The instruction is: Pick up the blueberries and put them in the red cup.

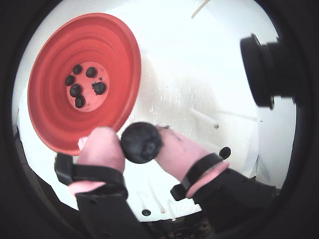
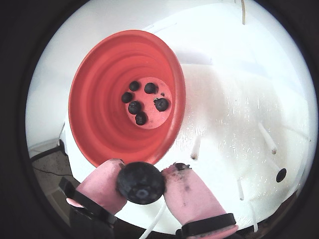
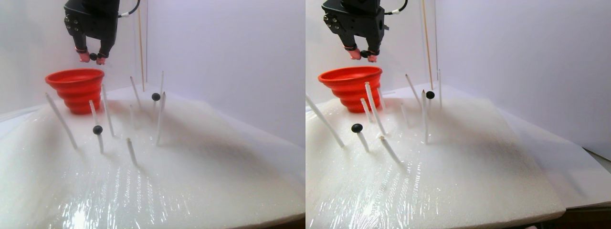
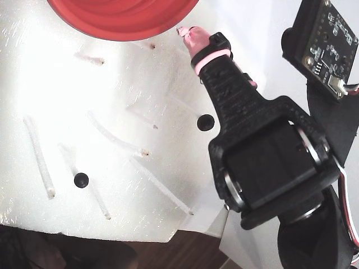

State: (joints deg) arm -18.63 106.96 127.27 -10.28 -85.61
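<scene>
My gripper (image 1: pixel 141 144) pinches one berry (image 2: pixel 141 182) between its pink pads (image 1: pixel 102 147), jaws closed just to the berry's width. I hang above the near rim of the cup (image 2: pixel 99 99), which stands at the far left of the foam (image 3: pixel 200 181) in the stereo pair. Six berries (image 2: pixel 134 107) already lie inside. This is the carry; next I must move over the cup's middle, then open. Two berries (image 3: pixel 97 129) wait on white sticks (image 3: pixel 160 119). In the fixed view the held berry is hidden and the cup cut off.
</scene>
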